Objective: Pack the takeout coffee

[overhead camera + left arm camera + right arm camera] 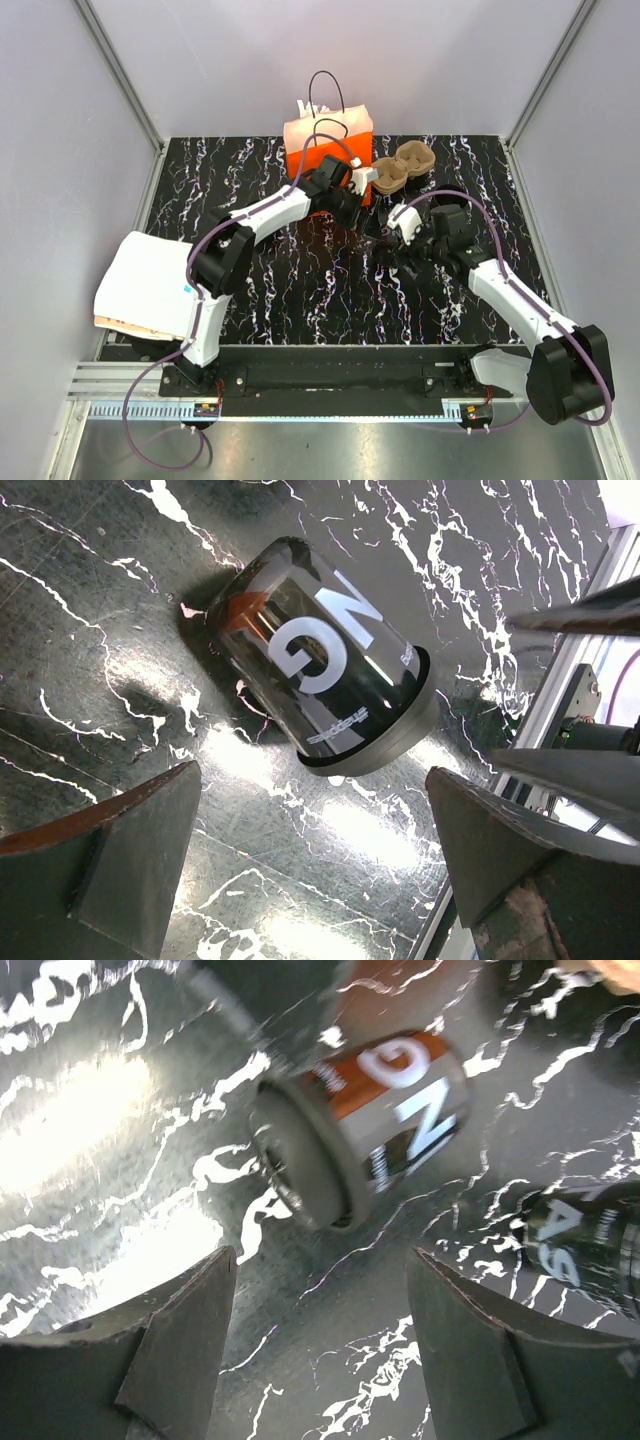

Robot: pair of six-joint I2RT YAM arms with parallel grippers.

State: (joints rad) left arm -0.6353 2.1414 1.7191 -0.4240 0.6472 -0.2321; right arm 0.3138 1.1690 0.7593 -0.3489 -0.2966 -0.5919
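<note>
While the cup [320, 660] is lying on its side on the table [90, 620], both pairs of jaws are standing spread, holding nothing. It is sitting just ahead of the left gripper [315, 830], centred on the gap, long axis running diagonal to the fingers [120, 860], lid [385, 740] end nearer. The right gripper [320, 1290] is seemingly hovering slightly farther back, facing the lid.

High overview, close wrist views share cup [320, 660] [370, 1120]

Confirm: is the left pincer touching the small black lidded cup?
Apart: left wrist view shows marbled tabletop between the black cup and the open left pincer.
</note>
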